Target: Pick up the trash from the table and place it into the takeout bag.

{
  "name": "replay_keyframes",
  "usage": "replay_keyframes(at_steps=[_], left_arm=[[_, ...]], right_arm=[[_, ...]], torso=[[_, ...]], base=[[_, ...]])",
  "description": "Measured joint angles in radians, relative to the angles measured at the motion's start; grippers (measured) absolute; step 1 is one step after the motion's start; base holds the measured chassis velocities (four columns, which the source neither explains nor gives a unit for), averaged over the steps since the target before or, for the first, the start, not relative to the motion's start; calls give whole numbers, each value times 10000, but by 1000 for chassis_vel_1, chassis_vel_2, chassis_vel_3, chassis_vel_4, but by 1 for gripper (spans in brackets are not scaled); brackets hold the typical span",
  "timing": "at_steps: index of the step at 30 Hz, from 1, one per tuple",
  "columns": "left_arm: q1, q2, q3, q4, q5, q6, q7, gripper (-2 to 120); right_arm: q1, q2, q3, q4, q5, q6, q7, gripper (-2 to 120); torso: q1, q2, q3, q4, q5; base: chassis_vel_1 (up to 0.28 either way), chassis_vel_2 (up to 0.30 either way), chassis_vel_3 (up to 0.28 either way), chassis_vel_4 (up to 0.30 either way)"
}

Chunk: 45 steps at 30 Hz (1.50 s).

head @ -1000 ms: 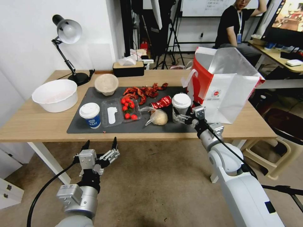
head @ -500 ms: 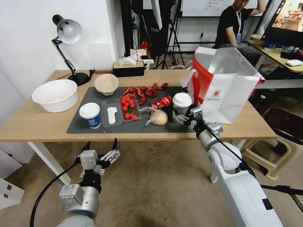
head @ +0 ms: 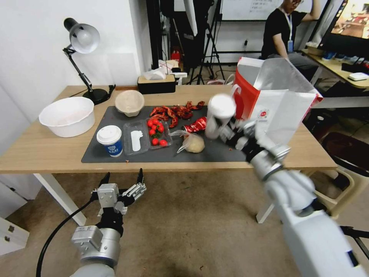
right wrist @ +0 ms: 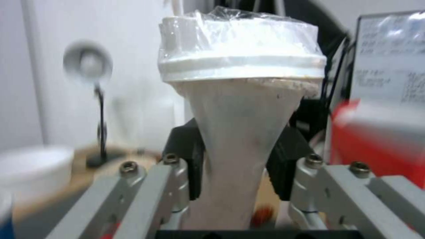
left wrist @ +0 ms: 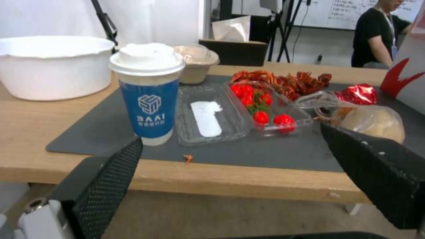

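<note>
Head view: right gripper (head: 225,129) clamped on the white-lidded clear plastic cup (head: 218,115), cup lifted clear of the dark grey mat (head: 103,152), tilted, hanging just at 9 o'clock of the large white paper takeout bag with red sides (head: 275,111). Crumpled red wrapper (head: 196,125) and clear bag with beige lump (head: 192,143) lying on the mat near 8 o'clock of the cup. Blue-and-white paper cup (head: 110,140) upright towards the mat's 9 o'clock end, beige pulp bowl (head: 130,102) at 1 o'clock of it. Left gripper (head: 122,181) parked below the light-wood table (head: 42,148) edge, fingers spread wide, nothing held.

Left wrist view: black fingertips (left wrist: 108,172) apart, paper cup straight ahead.

Right wrist view: pads (right wrist: 188,156) squeezing the cup's waist inward, lid uppermost.
</note>
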<state>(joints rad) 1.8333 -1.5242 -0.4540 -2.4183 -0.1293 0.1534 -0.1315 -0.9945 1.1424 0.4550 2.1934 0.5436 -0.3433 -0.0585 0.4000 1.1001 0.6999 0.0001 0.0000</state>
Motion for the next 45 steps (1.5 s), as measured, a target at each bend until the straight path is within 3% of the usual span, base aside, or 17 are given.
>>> replay_keyframes(at_steps=[3, 6, 11, 15, 20, 32, 34, 36, 38, 42, 45], left_arm=[[46, 1, -37, -51, 3, -1, 10, 100], [83, 0, -71, -61, -20, -65, 9, 100], [82, 18, -95, -40, -129, -104, -3, 100], [84, 4, -87, -8, -138, -131, -7, 100], [79, -17, -77, 24, -143, -147, -8, 100], [92, -63, 0, 50, -49, -155, -18, 100], [92, -65, 1, 56, -42, -196, -19, 100], [92, -63, 0, 58, -42, -206, -18, 100], [93, -44, -10, 57, -52, -232, -5, 100], [85, -30, -27, 36, -65, -233, 10, 100], [80, -16, -34, 33, -76, -233, 12, 100]], right_arm=[[779, -354, 191, 82, 781, -364, 670, 22], [2377, -992, 404, -864, 1321, -551, 1624, 13], [3872, -1477, 330, -2578, 2070, -804, 2165, 2], [4370, -1596, 163, -3609, 2117, -1078, 2197, 2], [4497, -1596, -8, -4340, 1810, -1748, 2410, 20], [4083, -1720, -65, -3627, 1906, -3096, 3322, 62], [4059, -1721, -76, -3522, 1963, -3200, 3495, 74], [4052, -1720, -75, -3507, 1971, -3205, 3511, 76], [3909, -1719, -56, -3297, 2101, -3084, 3491, 87], [3553, -1724, 39, -2752, 2457, -2492, 3455, 99], [3290, -1741, 112, -2342, 2677, -2095, 3446, 100]], torso=[[-1, -1, 0, -2, 2], [0, -1, 2, 0, 6], [0, -1, 2, 0, 1], [1, -1, 2, -1, 4], [2, -2, 3, 0, 3], [-2, -1, 0, -1, 0], [-1, -1, 1, -1, 0], [-1, -1, 1, -1, 0], [-1, -2, 1, 0, 1], [-1, -2, 1, -1, 0], [-2, -1, 1, 0, 0]], base=[[0, 0, 0, 0], [0, 0, 0, 0], [0, 0, 0, 0], [0, 0, 0, 0], [0, 0, 0, 0], [0, 0, 0, 0], [0, 0, 0, 0], [0, 0, 0, 0], [0, 0, 0, 0], [0, 0, 0, 0], [0, 0, 0, 0]])
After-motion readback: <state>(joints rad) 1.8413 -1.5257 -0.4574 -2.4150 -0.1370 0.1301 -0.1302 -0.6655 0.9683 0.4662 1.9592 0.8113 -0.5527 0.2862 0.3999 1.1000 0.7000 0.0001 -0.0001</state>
